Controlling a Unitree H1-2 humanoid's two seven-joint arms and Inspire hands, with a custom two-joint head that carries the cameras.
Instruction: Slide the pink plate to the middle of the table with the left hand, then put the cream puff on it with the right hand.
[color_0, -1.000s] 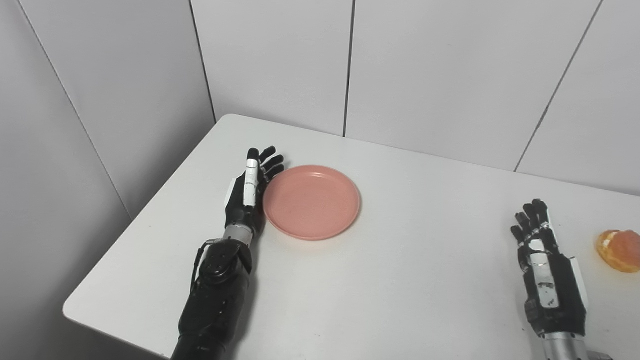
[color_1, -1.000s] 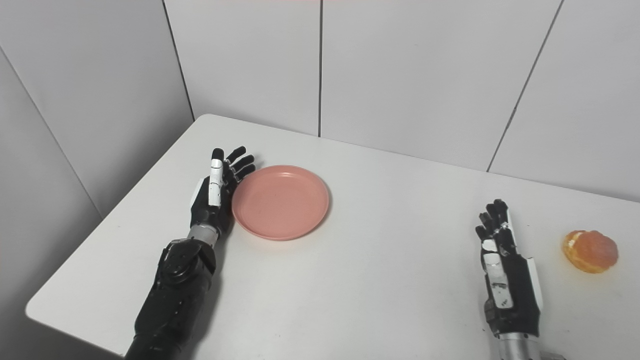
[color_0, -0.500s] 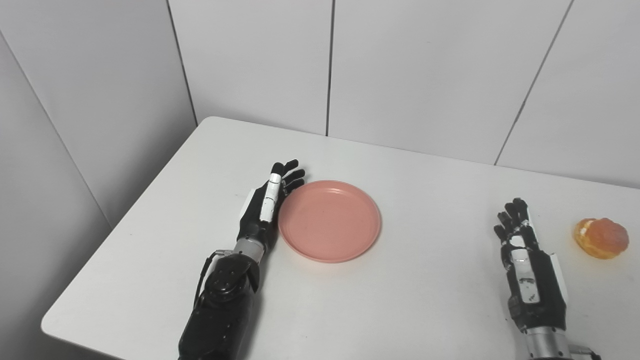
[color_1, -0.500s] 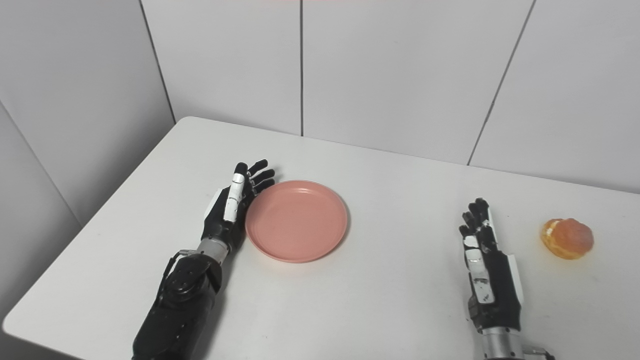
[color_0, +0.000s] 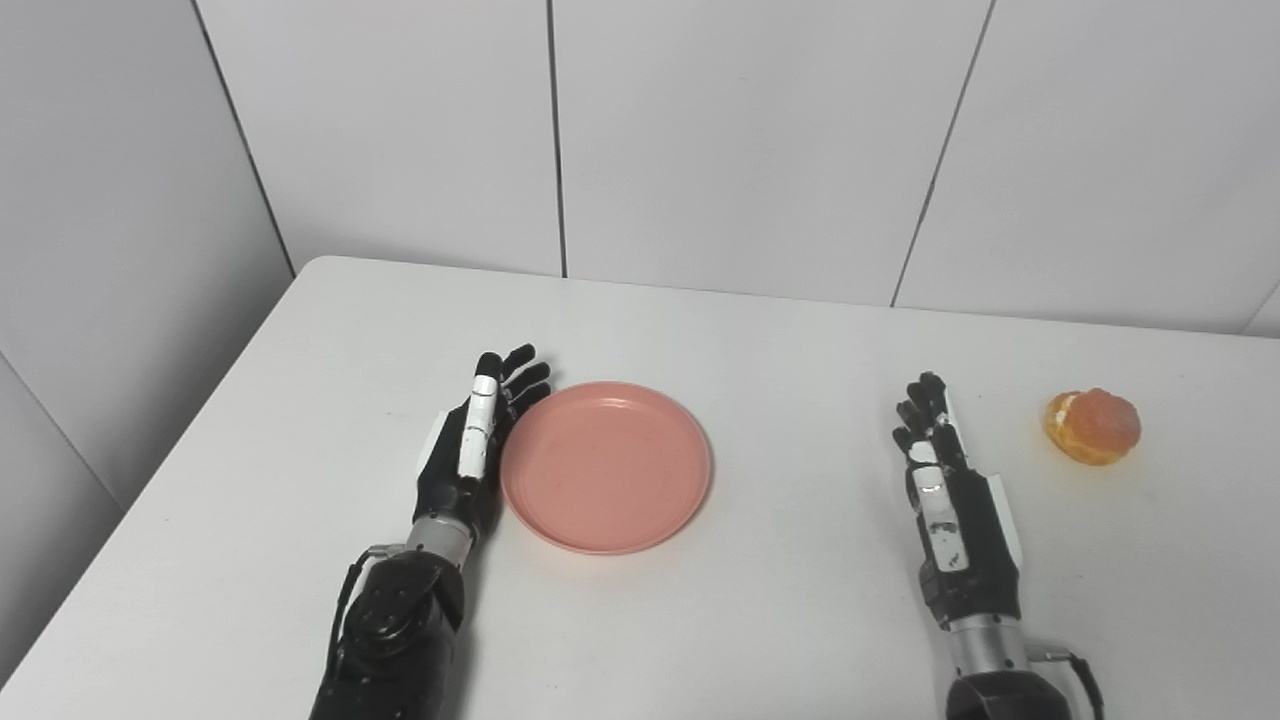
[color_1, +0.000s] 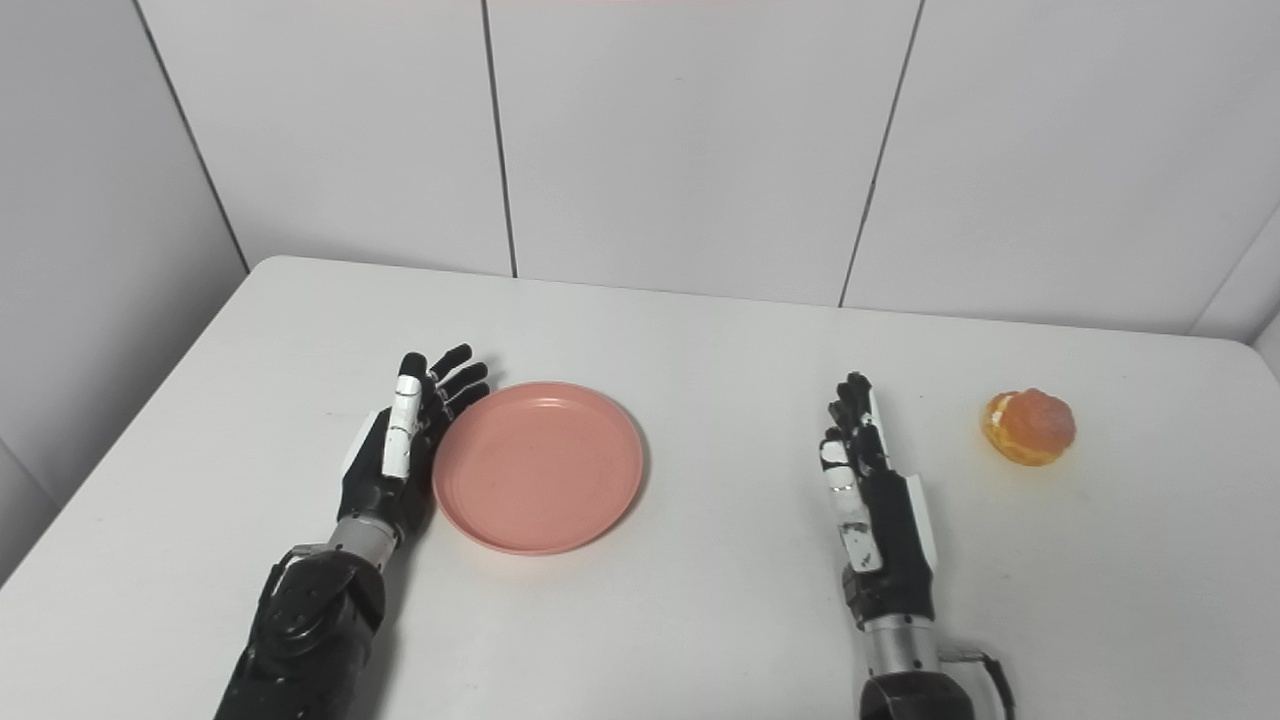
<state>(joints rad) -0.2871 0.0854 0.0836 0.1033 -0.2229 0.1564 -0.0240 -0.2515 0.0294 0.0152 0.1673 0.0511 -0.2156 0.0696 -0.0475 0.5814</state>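
The empty pink plate (color_0: 607, 465) lies flat on the white table (color_0: 790, 620), left of its middle. My left hand (color_0: 474, 450) is open, standing on its edge with the palm against the plate's left rim, fingers stretched forward. My right hand (color_0: 950, 500) is open and empty, resting on the table right of the middle. The cream puff (color_0: 1092, 426), orange-brown with cream showing at one side, sits on the table to the right of and a little beyond the right hand, apart from it. It also shows in the right eye view (color_1: 1029, 428).
White wall panels (color_0: 740, 140) rise just behind the table's far edge and along its left side. The table's left edge runs well to the left of my left arm (color_0: 395, 630).
The camera has swung to the right, so the whole scene has shifted in the picture. The plate and my left hand have moved a little to the right on the table together. The right hand stays put.
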